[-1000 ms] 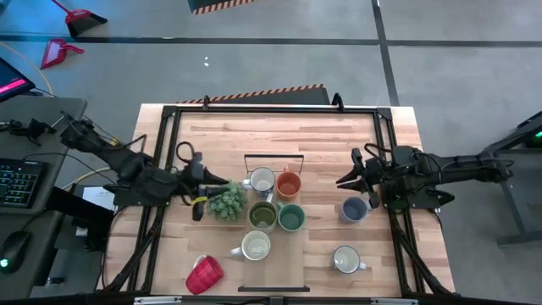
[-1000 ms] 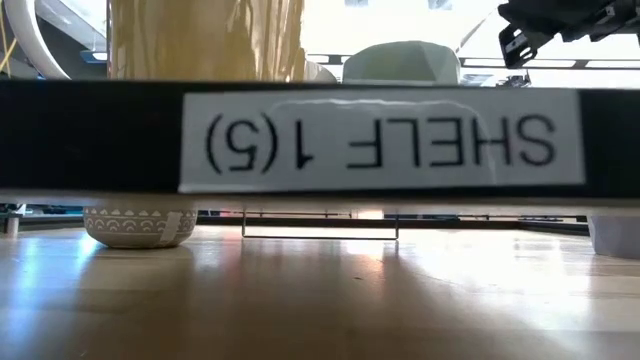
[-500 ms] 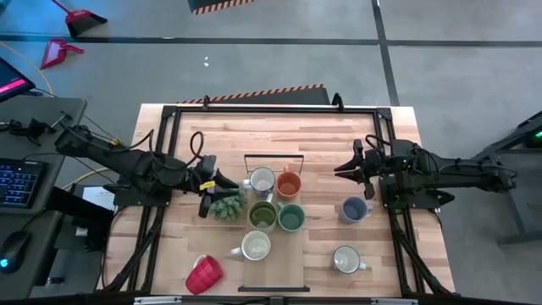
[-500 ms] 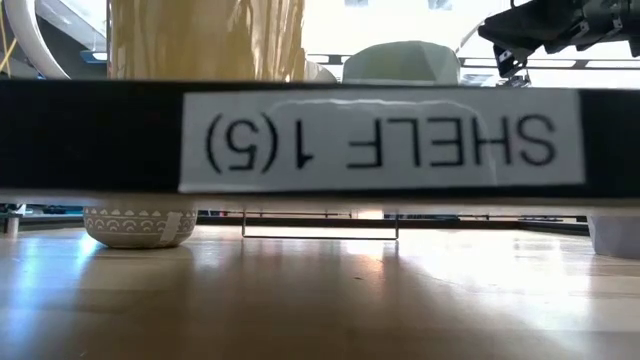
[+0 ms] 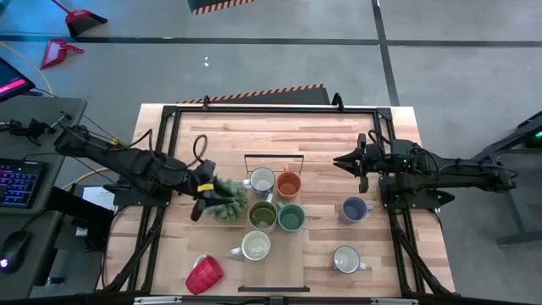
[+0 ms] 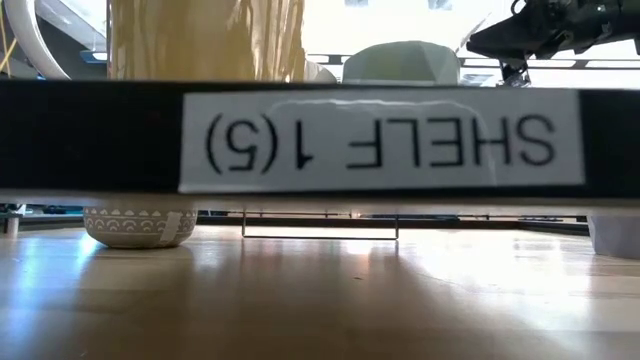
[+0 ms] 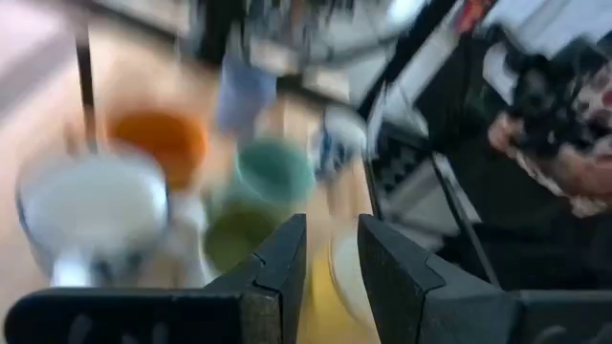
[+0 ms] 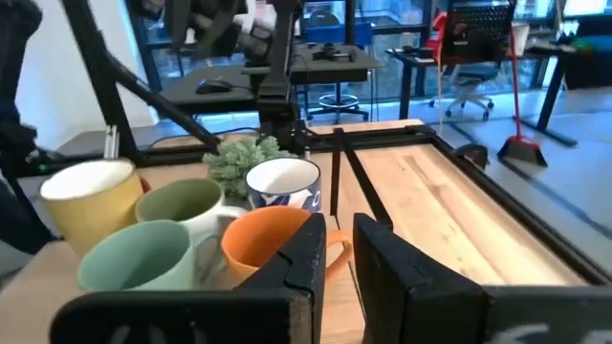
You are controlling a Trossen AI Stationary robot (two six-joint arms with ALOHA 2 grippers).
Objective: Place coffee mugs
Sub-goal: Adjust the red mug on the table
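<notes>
**Hidden and blurred**

A black shelf label bar is blocking a band across the middle of the low view, leaving only the patterned plant pot's base showing and cutting the blue-grey mug at the edge. Left wrist view is blurring; the mugs' details cannot be told. The left gripper is hiding part of the potted plant from above.

Glossy ceramic mugs sit on a pale wood-plank table (black metal frame).
</notes>
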